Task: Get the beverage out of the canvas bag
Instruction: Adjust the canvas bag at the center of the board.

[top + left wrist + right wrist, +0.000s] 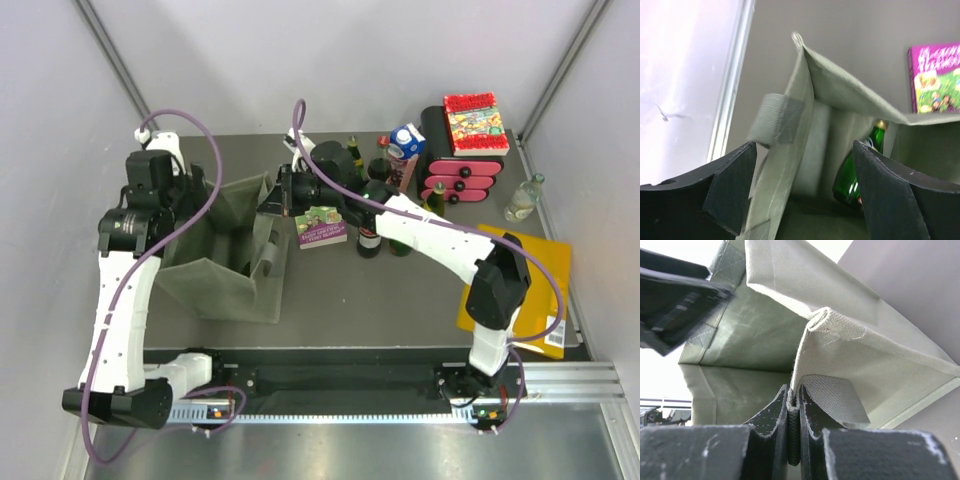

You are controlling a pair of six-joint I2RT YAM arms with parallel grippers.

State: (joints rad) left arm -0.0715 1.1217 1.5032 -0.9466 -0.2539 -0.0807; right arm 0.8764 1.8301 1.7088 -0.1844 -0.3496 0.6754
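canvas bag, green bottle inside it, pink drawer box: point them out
canvas bag (215, 290): top view, near side panel
green bottle (846, 177): left wrist view, its body
pink drawer box (465, 168): top view, drawer front

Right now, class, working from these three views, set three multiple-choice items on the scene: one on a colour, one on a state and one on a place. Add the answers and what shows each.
1. What colour are the fronts of the drawer box?
A) blue
B) pink
C) white

2. How is the right gripper?
A) open wide
B) shut on nothing
C) shut on the rim of the canvas bag

3. Where is the green bottle that the left wrist camera sees?
A) inside the canvas bag
B) on top of the drawer box
C) held in the right gripper

Answers:
1 B, its drawers show pink from above.
2 C, its jaws pinch the cloth edge in the right wrist view.
3 A, the view looks down through the bag's mouth onto it.
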